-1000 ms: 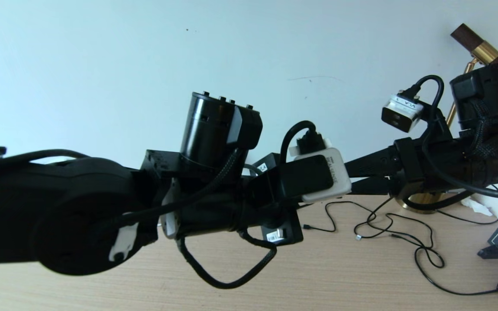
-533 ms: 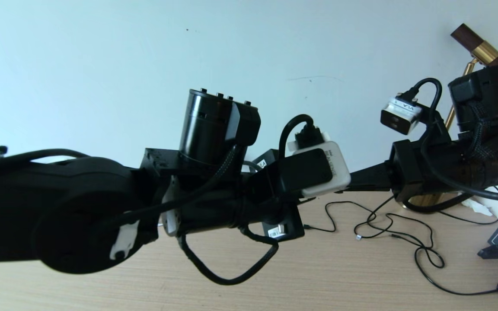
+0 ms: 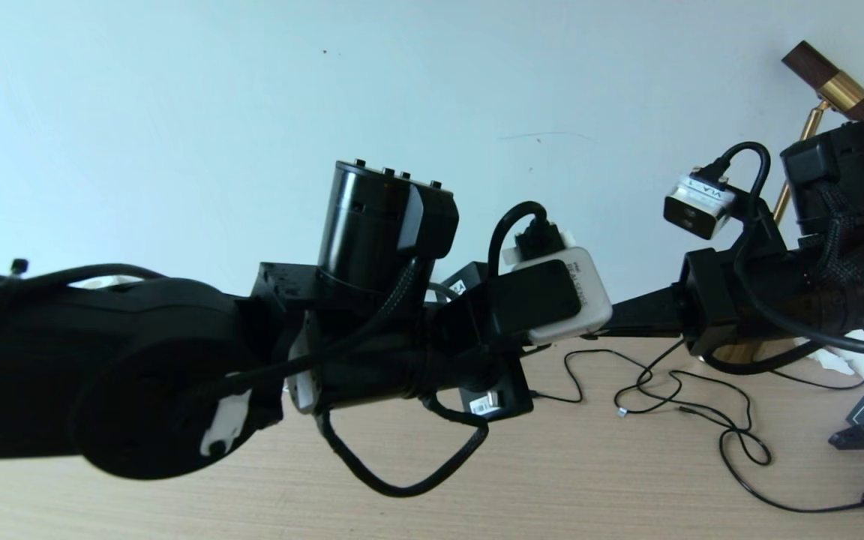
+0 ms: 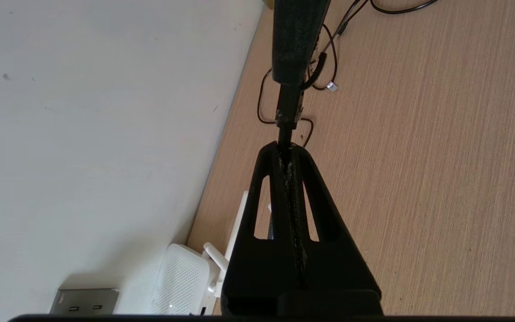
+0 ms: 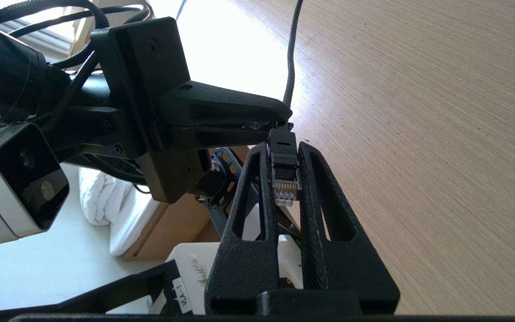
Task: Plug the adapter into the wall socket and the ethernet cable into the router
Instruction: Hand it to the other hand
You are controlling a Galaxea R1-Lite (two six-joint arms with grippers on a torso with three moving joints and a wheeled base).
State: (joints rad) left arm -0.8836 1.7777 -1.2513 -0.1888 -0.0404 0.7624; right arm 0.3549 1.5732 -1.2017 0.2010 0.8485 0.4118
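Your right end effector (image 5: 286,172) clamps the black ethernet cable's clear clip plug (image 5: 284,179) above the wooden desk (image 5: 418,134); the left end effector (image 4: 286,152) pinches its black cord. Next, aim it at the flat white router (image 4: 181,277) by the desk's wall edge.

Head view: looked forward across both arms toward wall (image 3: 252,75) and wooden desk (image 3: 627,480). Wrist views: sat close behind own fingers, angled at that desk (image 4: 441,156), shared by all three.

Labels reading "VLA-1" sit on a wrist camera (image 5: 18,183) and a black bracket (image 5: 181,293).
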